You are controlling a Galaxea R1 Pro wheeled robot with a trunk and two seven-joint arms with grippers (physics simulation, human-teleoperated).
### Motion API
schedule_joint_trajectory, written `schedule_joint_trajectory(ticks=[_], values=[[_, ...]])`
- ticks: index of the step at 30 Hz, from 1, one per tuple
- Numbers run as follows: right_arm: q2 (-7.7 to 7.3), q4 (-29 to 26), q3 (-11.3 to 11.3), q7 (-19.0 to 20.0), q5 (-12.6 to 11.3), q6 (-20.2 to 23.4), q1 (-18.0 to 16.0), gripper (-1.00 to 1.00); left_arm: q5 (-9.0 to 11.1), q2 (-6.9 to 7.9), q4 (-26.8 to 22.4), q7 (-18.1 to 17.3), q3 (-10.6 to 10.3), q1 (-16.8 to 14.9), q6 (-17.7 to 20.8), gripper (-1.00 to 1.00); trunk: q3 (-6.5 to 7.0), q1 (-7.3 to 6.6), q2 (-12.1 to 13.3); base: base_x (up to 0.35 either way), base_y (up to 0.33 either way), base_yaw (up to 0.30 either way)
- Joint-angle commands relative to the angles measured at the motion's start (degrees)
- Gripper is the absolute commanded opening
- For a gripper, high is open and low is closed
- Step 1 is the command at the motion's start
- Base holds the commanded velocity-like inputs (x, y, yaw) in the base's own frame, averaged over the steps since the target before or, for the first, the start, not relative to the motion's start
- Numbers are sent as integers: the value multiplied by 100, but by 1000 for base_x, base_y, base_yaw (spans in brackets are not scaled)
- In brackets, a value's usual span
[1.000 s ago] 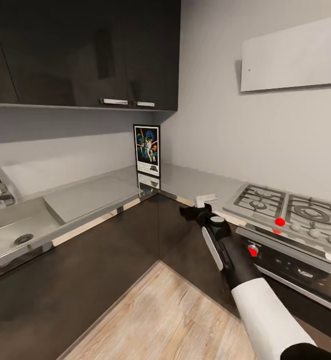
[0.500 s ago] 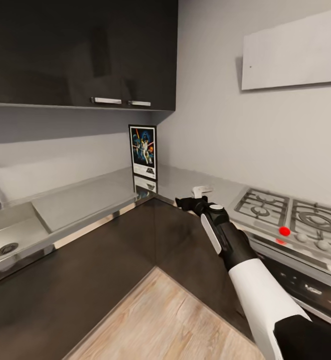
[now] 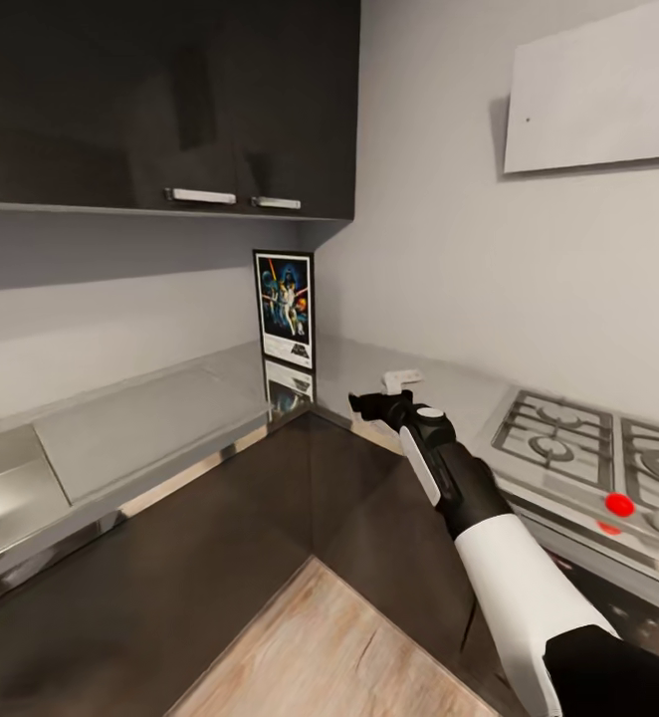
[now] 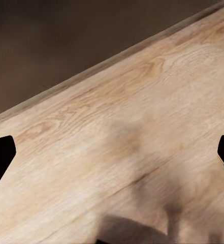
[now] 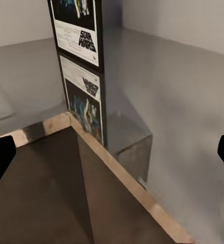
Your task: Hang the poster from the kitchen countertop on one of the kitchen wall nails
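The poster stands upright in the corner of the kitchen countertop, clear of the wall, its black frame and "STAR WARS" logo visible. Its mirror image shows in the glossy slab below it. My right gripper hovers at the counter's inner corner edge, a short way in front and to the right of the poster. In the right wrist view the poster is ahead, above the countertop, and the gripper is open and empty. My left gripper is open over the wood floor.
A gas hob with a red knob lies on the counter at the right. Dark upper cabinets hang above the poster. A white panel is on the right wall. A drainboard lies at the left.
The camera has moved nearer: the sink has slid out at the left and the hob toward the right edge. My right gripper has reached forward and up toward the counter corner.
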Motion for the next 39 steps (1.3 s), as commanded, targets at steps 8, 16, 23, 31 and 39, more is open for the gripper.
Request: schedule_joint_trajectory(ticks=[8, 16, 23, 31, 39], values=[[5, 93, 1, -12, -50, 25, -242, 100, 19, 5, 7, -36, 38, 1, -16, 100, -5, 4, -2, 266, 6, 0], [10, 699, -3, -12, -109, 19, -715, 100, 17, 6, 11, -36, 35, 1, -24, 100, -5, 4, -2, 40, 1, 0], [15, 2188, 2, 12, -554, -624, -1391, 100, 16, 6, 4, -36, 26, 1, -24, 100, -5, 4, -2, 5, 0, 0], [15, 2392, 9, 553, -619, -825, -1459, 100, 16, 6, 5, -36, 25, 1, -24, 100, -5, 4, -2, 163, 0, 0], [15, 2388, 10, 716, -622, -836, -1461, 100, 16, 6, 2, -36, 29, 1, -24, 100, 15, 4, -2, 26, 0, 85]])
